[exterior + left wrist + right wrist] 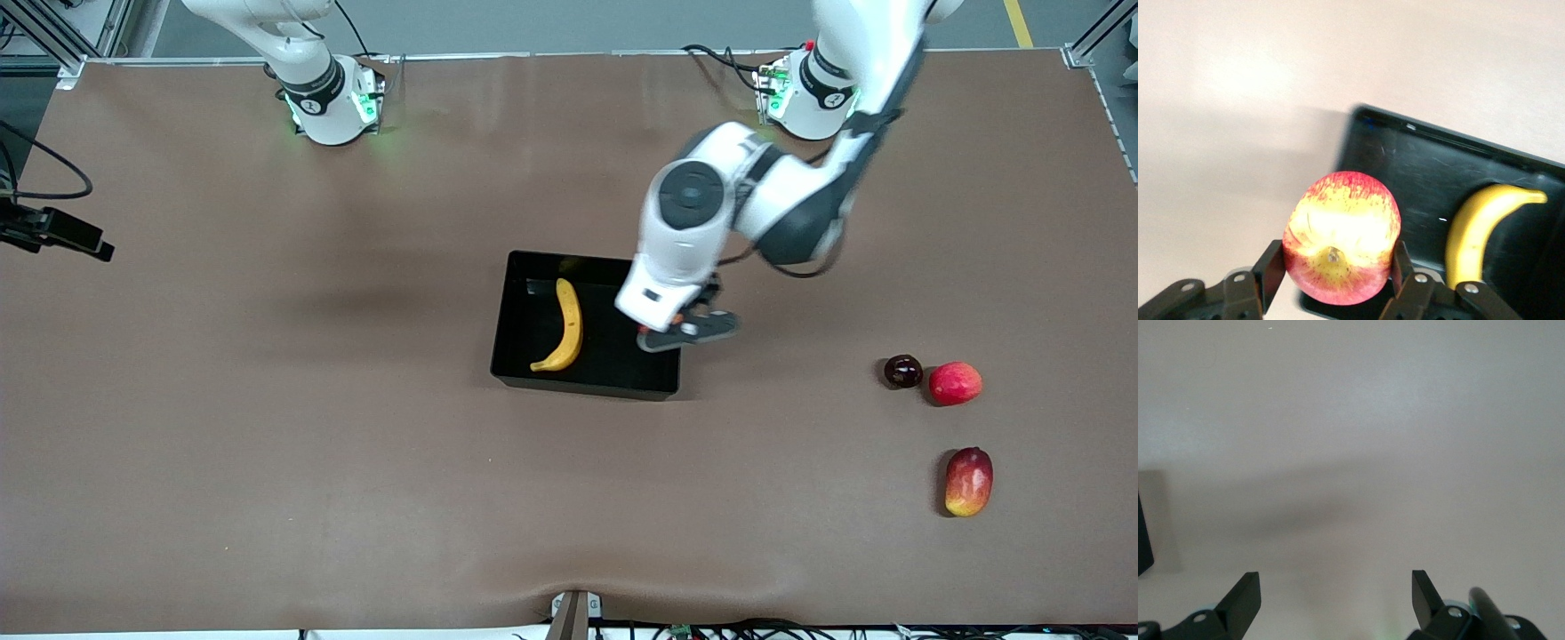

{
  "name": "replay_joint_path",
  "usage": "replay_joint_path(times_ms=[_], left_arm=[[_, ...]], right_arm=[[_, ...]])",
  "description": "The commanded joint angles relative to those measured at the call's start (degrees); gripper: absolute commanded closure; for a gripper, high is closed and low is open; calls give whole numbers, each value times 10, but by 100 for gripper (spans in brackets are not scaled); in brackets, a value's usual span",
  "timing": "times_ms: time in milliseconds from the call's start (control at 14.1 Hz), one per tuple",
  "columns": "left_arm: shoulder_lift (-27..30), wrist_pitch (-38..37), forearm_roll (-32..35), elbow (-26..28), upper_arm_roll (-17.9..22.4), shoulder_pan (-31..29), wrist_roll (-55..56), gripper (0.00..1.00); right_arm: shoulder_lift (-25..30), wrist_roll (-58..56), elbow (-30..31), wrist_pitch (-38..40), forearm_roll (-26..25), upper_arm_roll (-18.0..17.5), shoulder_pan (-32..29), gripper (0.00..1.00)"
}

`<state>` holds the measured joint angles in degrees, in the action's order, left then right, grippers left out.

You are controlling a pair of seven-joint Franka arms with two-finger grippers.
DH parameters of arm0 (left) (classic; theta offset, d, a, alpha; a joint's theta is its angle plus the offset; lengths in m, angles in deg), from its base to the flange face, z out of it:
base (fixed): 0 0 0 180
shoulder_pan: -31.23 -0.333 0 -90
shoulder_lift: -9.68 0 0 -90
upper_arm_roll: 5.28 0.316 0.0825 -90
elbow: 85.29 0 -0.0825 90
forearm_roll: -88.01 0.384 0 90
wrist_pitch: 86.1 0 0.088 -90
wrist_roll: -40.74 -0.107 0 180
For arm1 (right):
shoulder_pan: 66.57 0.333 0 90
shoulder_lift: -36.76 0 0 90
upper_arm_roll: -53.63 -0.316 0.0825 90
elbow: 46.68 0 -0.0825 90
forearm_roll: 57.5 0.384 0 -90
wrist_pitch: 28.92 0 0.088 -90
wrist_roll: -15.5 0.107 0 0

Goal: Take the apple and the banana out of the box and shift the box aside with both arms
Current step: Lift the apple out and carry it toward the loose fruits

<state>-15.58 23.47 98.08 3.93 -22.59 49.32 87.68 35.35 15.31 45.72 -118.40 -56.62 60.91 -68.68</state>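
The black box (587,388) sits mid-table, and the yellow banana (566,327) lies inside it. My left gripper (685,331) hangs over the box's edge toward the left arm's end of the table. In the left wrist view the left gripper (1336,257) is shut on the red-and-yellow streaked apple (1341,237), above the box (1418,167) corner, with the banana (1475,230) beside it. In the front view the hand mostly hides the apple. My right gripper (1335,581) is open over bare table, holding nothing, with a corner of the box (1141,540) at the frame's edge.
Toward the left arm's end of the table lie a dark round fruit (902,371), a plain red round fruit (955,383) beside it, and a red-and-yellow mango (969,481) nearer the front camera. My black right gripper (53,231) juts in at the right arm's end.
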Motion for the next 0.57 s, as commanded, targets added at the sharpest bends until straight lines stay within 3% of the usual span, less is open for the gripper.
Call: replay_joint_path(times_ms=[0, 496], left_arm=[[5, -32, 9, 8, -2, -54, -84, 100], [-77, -25, 156, 6, -1, -173, -184, 100]], right_arm=[[-8, 4, -16, 8, 3, -10, -9, 0], [-8, 4, -18, 9, 3, -11, -4, 0]])
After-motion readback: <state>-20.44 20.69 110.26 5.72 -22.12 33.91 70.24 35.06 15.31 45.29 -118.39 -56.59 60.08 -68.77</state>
